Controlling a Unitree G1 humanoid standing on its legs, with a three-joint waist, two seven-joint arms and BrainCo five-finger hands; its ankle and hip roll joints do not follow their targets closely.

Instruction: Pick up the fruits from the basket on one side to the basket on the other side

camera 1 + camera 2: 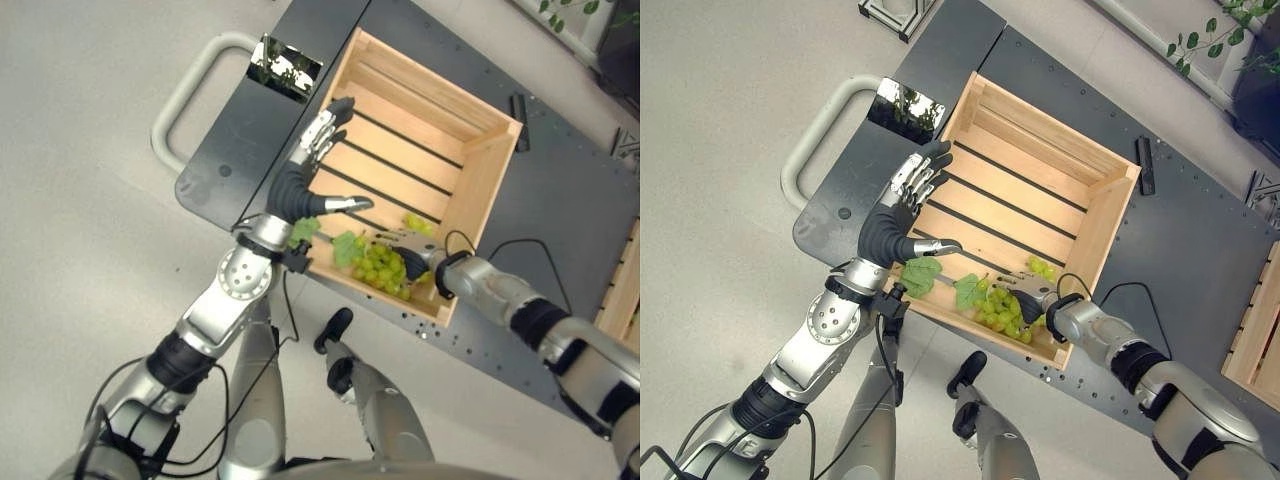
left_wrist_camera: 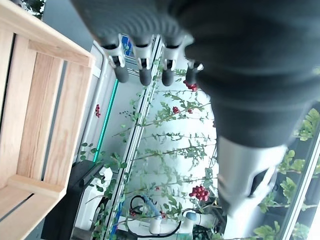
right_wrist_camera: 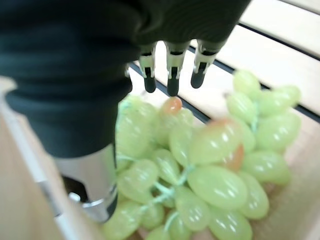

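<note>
Down in the near corner of the wooden crate (image 1: 1110, 215): a bunch of green grapes (image 1: 1002, 310) with leaves, lying on the slatted floor against the near wall. Right hand (image 1: 1025, 293) reaching in over the right wall, just above the bunch, fingers (image 3: 172, 80) straight and hanging over the fruit, not curled round it, thumb apart to one side; touching the grapes or not, cannot tell. Left hand (image 1: 902, 205) held flat and spread above the crate's left wall, fingers straight and pointing away, thumb stuck out sideways over the slats, holding nothing. One green leaf (image 1: 920, 275) near the left wrist, on the crate's near-left corner. Crate resting on a dark grey platform (image 1: 1220, 250) with a pale loop handle (image 1: 815, 135) at its left end. Edge of a second wooden crate (image 1: 1255, 330) far right on the same platform
</note>
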